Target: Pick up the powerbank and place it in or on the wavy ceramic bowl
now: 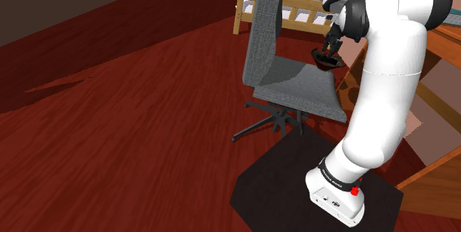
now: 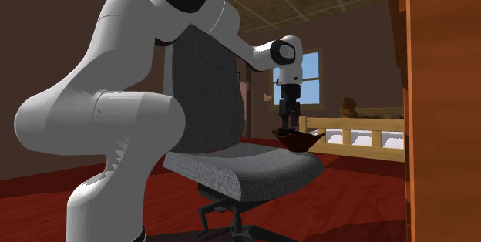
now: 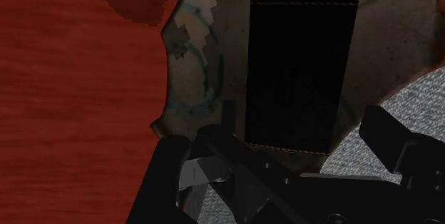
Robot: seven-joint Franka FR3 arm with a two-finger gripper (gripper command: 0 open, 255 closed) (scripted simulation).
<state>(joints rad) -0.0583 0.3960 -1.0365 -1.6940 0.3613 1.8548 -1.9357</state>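
A black, flat powerbank (image 3: 299, 73) lies inside the brownish wavy bowl (image 3: 192, 58), which stands on the grey seat of an office chair (image 1: 295, 84). My gripper (image 3: 299, 140) hangs just over the bowl with its fingers apart, one on each side of the powerbank's near end, and a thin gap shows at either side. In the shoulder view the gripper (image 1: 329, 47) points down into the dark bowl (image 1: 327, 62) at the seat's far edge. The second exterior view shows the gripper (image 2: 287, 125) right above the bowl (image 2: 297, 140).
The chair's tall grey back (image 1: 264, 24) rises close beside the bowl. A wooden bed frame (image 1: 295, 9) stands behind the chair, and wooden furniture (image 1: 443, 68) is at the shoulder view's right. Dark red floor (image 1: 133, 120) surrounds the chair and my stand (image 1: 295, 193).
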